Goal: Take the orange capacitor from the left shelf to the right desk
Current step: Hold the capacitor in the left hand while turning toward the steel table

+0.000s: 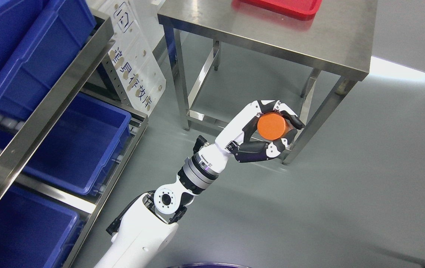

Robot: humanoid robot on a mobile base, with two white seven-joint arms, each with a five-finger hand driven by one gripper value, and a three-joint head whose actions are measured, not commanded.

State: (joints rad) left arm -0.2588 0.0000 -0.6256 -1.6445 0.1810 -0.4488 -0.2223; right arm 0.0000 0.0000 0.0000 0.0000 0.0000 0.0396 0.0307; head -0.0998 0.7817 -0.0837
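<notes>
The orange cylindrical capacitor (272, 126) sits in the grip of the left hand (268, 128), its flat round end turned toward the camera. Black-and-white fingers (289, 111) curl over its top and right side, while the thumb (259, 149) closes in from below, so the capacitor is clasped on several sides and held in the air above the grey floor (346, 208). The white left arm (149, 227) rises from the bottom edge left of the middle and reaches up and to the right, with its silver wrist ring just below the hand.

The held capacitor hangs in front of the near right leg of the stainless steel surface (272, 33), lower than the tabletop and not resting on it. On the far part of that surface lies a red plastic tray (283, 6), cut off by the top edge of the picture.

To the left, well apart from the hand, stands the metal shelf (54, 96) carrying deep blue plastic bins (85, 145) on several levels. A white spotted sign board (136, 63) with dark characters leans between the shelf and the surface.
</notes>
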